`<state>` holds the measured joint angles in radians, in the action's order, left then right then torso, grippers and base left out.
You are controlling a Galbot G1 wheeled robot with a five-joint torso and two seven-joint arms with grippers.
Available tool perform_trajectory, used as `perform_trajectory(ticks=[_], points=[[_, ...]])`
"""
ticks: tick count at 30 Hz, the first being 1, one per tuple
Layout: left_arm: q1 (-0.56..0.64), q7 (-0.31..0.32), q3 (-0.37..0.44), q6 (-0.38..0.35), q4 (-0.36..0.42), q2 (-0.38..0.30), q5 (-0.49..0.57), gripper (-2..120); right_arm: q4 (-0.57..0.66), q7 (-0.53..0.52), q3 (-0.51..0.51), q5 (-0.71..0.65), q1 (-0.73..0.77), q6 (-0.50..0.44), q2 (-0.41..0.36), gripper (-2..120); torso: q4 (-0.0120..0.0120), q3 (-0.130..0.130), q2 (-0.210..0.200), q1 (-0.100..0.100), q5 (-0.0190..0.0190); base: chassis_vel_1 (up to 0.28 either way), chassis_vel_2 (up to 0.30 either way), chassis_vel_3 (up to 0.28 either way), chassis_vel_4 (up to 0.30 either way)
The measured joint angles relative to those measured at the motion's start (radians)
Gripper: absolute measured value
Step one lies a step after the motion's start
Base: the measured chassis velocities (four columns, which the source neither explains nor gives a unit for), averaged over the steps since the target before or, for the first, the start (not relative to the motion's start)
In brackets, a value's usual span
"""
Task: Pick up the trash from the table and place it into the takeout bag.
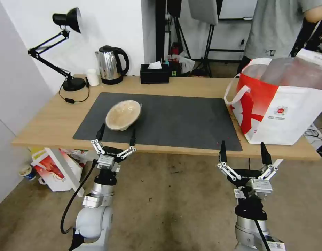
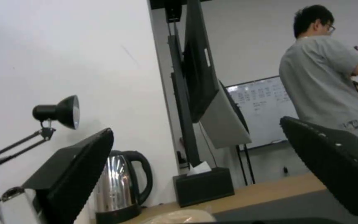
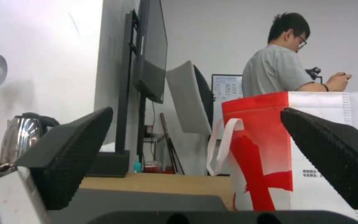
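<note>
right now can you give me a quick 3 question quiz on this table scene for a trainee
1. True or false: the left gripper is shut on the shallow beige bowl.
2. Multiple choice: the takeout bag stands at A) the table's right end, B) its left end, C) on the floor.
3. Fill in: the beige bowl lies on the dark grey ____.

Key
1. False. Its fingers are spread, near the bowl, at the table's front edge; the right gripper is open too, before the bag.
2. A.
3. Mat.
</note>
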<state>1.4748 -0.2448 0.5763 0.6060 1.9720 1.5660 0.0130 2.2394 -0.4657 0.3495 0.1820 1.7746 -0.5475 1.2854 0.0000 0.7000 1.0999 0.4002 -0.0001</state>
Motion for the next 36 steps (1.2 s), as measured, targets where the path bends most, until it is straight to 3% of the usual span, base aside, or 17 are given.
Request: perform_trajectory(ticks=[5, 9, 10, 14, 17, 22, 36], points=[[0.017, -0.005, 0.036, -0.015, 0.024, -0.068, 0.015, 100, 0.0, 0.0, 0.0, 0.0, 0.0, 0.0, 0.0, 100, 0.0001, 0.0, 0.0, 0.0, -0.0001, 0.0, 0.0, 0.0, 0.0], [0.03, -0.005, 0.089, -0.049, 0.055, -0.218, 0.041, 100, 0.001, 0.0, 0.0, 0.0, 0.0, 0.001, 0.0, 100, 0.0001, 0.0, 0.0, 0.0, -0.0001, 0.0, 0.0, 0.0, 0.0], [0.03, -0.005, 0.089, -0.049, 0.055, -0.218, 0.041, 100, 0.001, 0.0, 0.0, 0.0, 0.0, 0.001, 0.0, 100, 0.0001, 0.0, 0.0, 0.0, -0.0001, 0.0, 0.0, 0.0, 0.0], [0.033, -0.004, 0.128, -0.074, 0.07, -0.336, 0.07, 100, 0.001, 0.0, 0.0, -0.001, 0.0, 0.001, 0.0, 100, 0.0, 0.0, 0.0, 0.0, 0.0001, 0.0, 0.0, 0.0, 0.0], [0.029, -0.003, 0.143, -0.081, 0.068, -0.388, 0.074, 100, 0.001, 0.0, 0.0, -0.001, 0.0, 0.001, 0.0, 100, 0.0001, 0.0, 0.0, 0.0, -0.0001, 0.0, 0.0, 0.0, 0.0], [0.018, -0.004, 0.152, -0.093, 0.059, -0.46, 0.075, 100, 0.001, 0.0, 0.0, -0.001, 0.0, 0.001, 0.0, 100, 0.0, 0.0, 0.0, 0.0, 0.0002, 0.0, 0.0, 0.0, 0.0], [-0.021, -0.004, 0.143, -0.119, 0.052, -0.566, 0.076, 100, 0.001, 0.0, 0.0, -0.002, 0.0, 0.001, 0.0, 100, 0.0, 0.0, 0.0, 0.0, 0.0001, 0.0, 0.0, 0.0, 0.0]])
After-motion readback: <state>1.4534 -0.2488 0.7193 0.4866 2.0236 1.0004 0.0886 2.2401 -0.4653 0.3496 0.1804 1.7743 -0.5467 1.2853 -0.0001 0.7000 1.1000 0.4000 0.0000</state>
